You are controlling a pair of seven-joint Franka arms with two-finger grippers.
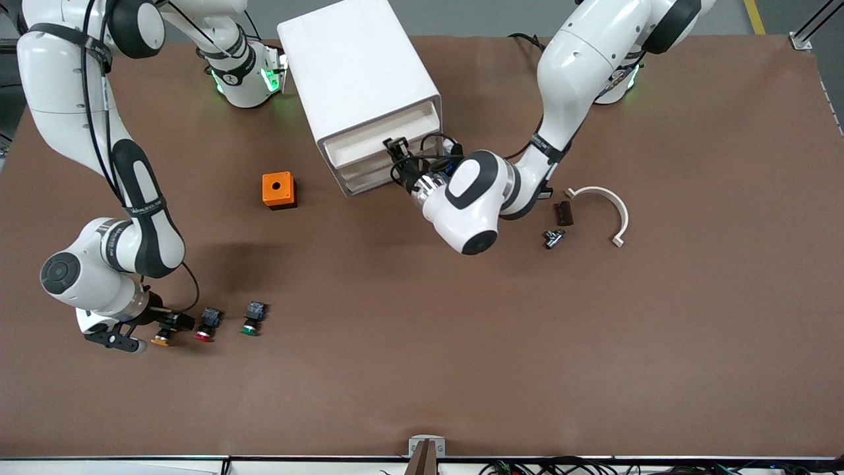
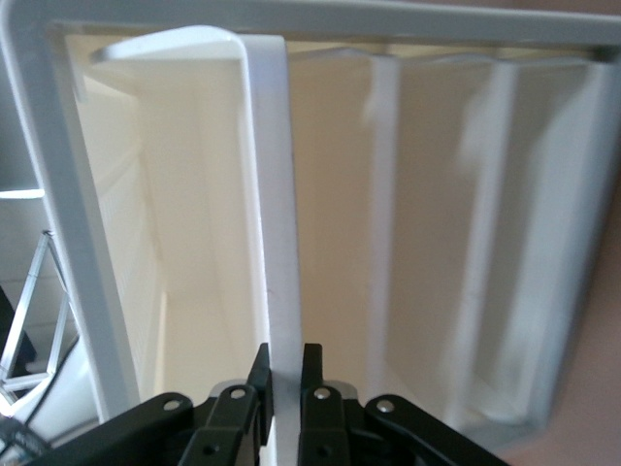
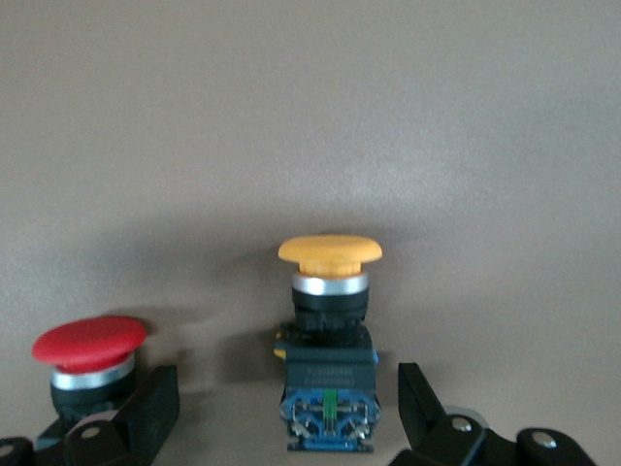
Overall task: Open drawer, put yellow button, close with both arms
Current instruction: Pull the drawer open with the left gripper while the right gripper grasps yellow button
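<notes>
The white cabinet [image 1: 359, 72] stands at the robots' edge of the table, its drawer fronts turned toward the left arm's end. My left gripper [image 1: 397, 150] is at the top drawer [image 1: 386, 130]. In the left wrist view it [image 2: 284, 374] is shut on that drawer's thin white front lip [image 2: 274, 214]. The yellow button [image 1: 162, 339] lies near the right arm's end of the table. My right gripper [image 1: 157, 332] is low over it and open, one finger on each side of the yellow button [image 3: 330, 335] with gaps to both fingers [image 3: 155, 408].
A red-capped button [image 1: 206, 326] [image 3: 89, 351] lies right beside the yellow one, with a green-capped button [image 1: 252, 318] next to it. An orange box [image 1: 278, 190] sits beside the cabinet. A white curved piece [image 1: 620, 205], a dark block [image 1: 563, 213] and a small fitting [image 1: 554, 237] lie near the left arm.
</notes>
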